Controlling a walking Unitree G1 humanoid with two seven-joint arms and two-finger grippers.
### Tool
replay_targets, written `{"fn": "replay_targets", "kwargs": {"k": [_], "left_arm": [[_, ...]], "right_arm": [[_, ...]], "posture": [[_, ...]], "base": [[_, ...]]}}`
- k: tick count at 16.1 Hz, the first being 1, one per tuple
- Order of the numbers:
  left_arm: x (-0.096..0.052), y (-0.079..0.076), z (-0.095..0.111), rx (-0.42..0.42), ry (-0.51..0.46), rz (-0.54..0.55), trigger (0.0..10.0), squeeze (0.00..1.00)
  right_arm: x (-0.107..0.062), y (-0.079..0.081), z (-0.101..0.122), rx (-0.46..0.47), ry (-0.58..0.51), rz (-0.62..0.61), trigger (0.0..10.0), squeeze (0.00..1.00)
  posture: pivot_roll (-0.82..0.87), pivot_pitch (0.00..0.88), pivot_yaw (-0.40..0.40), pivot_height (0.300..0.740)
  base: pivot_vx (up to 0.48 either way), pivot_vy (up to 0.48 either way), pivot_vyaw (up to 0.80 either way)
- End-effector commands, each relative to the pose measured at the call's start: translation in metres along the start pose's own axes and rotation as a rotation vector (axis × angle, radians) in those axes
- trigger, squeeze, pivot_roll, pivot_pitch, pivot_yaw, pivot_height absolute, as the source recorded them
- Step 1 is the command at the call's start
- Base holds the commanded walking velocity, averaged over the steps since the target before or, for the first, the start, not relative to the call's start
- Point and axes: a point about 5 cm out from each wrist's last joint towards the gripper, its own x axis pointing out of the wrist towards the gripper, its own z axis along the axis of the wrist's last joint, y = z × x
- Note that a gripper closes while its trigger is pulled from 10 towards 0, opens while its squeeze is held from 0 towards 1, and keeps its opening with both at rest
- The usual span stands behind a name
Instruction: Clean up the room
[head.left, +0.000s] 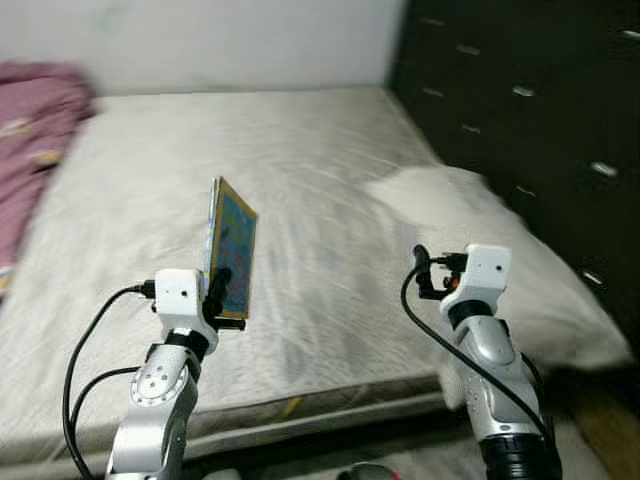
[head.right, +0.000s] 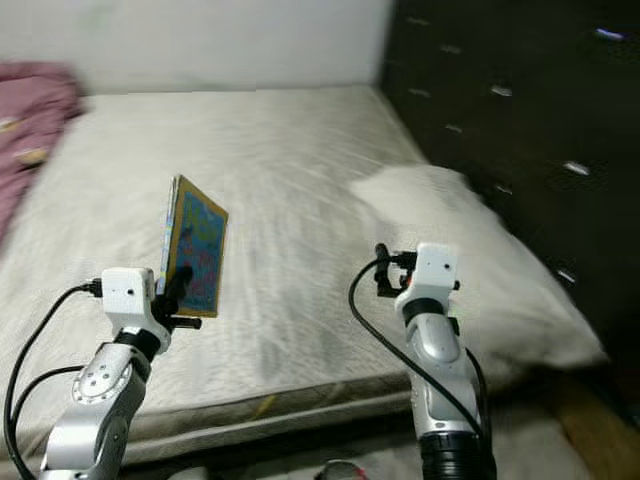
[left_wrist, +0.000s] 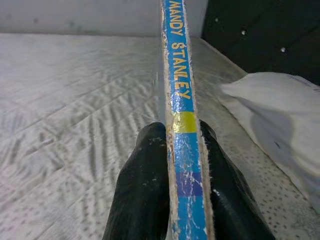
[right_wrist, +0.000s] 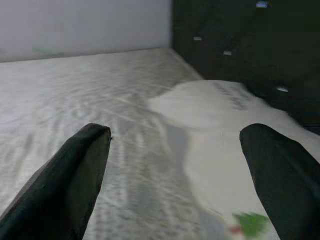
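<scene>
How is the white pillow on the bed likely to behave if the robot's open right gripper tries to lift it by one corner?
The pillow looks soft and slumped on the mattress, so it would probably sag rather than stay flat. It seems bulky but likely light. The open right gripper might pinch only fabric, so the cover could slip.

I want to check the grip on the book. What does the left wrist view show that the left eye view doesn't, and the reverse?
Left wrist view: the book's blue spine with the words "MANDY STANLEY" and a yellow band, pinched between the two black fingers of the left gripper.

Left eye view: the book's colourful cover held upright above the mattress, the right gripper empty with jaws apart, and a pink blanket at the far left.

Both: mattress, white pillow, dark headboard.
</scene>
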Motion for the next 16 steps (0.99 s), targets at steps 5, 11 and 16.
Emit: {"fn": "replay_targets", "kwargs": {"k": [5,11,16], "left_arm": [[-0.0032,0.0100,0.0077,0.010,-0.030,0.075,10.0,0.00],[-0.0038,0.0098,0.0096,-0.007,-0.039,0.075,10.0,0.00],[-0.0035,0.0092,0.0082,-0.007,-0.031,0.070,10.0,0.00]], "right_arm": [[-0.0006,0.0007,-0.0006,0.007,-0.001,0.011,10.0,0.00],[0.0000,-0.0008,0.0006,-0.001,0.001,0.020,10.0,0.00],[-0.0012,-0.0022,0.0008,-0.005,0.002,0.019,10.0,0.00]], "posture": [[0.01,0.002,-0.008,0.740],[0.00,0.023,-0.017,0.740],[0.00,0.025,-0.020,0.740]], "base": [[0.000,0.000,0.00],[0.000,-0.146,0.00],[0.000,-0.402,0.00]]}}
